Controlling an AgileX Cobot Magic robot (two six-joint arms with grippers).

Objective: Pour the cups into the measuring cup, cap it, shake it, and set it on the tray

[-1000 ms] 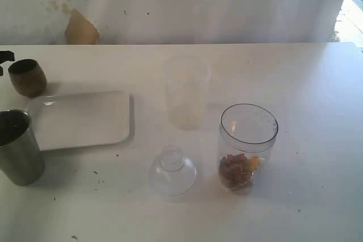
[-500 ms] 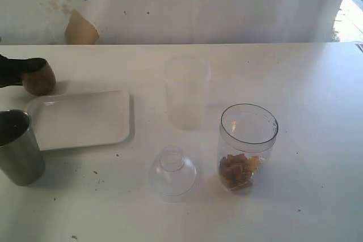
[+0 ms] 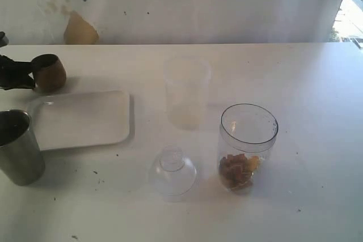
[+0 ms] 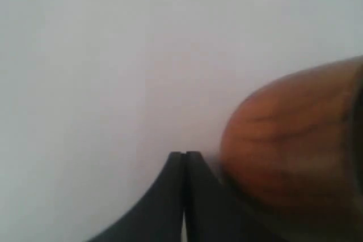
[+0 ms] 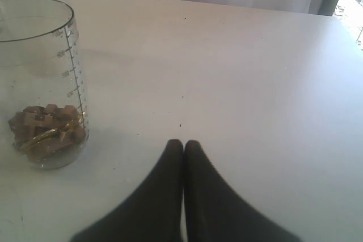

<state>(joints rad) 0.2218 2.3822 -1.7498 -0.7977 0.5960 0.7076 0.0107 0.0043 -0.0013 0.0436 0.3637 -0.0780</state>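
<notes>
The small brown wooden cup (image 3: 49,72) stands behind the white tray (image 3: 85,118), at its far left corner. My left gripper (image 3: 27,76) reaches in from the left edge, shut, with its tips against the cup's side. In the left wrist view the cup (image 4: 289,140) sits beside the closed fingers (image 4: 184,156), not between them. The steel tumbler (image 3: 20,147) stands at the front left. The clear measuring cup (image 3: 248,145) holds brown and yellow pieces at its bottom. My right gripper (image 5: 184,143) is shut and empty, held above the table with the measuring cup (image 5: 42,83) ahead to its left.
A frosted plastic cup (image 3: 186,92) stands behind the measuring cup. A clear dome lid (image 3: 172,172) lies on the table to the measuring cup's left. A white wall backs the table, with a bright window at the far right.
The left gripper has come in from the left edge, and the wooden cup has shifted right along the tray's back edge. Everything else has stayed put.
</notes>
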